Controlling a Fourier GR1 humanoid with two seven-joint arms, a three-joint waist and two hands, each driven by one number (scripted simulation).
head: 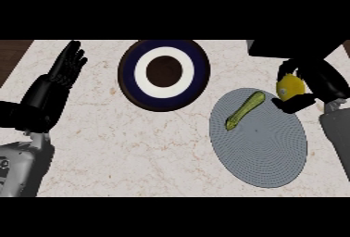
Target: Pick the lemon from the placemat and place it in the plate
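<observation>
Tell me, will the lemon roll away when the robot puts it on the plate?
Probably a little. The lemon, held in the right hand, looks round and smooth, so it could roll. The plate seems to dip at its dark centre, which would likely catch it. It looks solid, unlikely to squash.

plate [164,75] left of placemat [263,143] (cucumber [245,110] on it)

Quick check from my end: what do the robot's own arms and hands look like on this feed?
Both forearms are grey, smooth-shelled cylinders coming in from the sides. Each ends in a black hand with segmented fingers and a thumb: the left hand at the view's left, the right hand at its upper right. The left wrist section is black too. No cables or markings show.
</observation>
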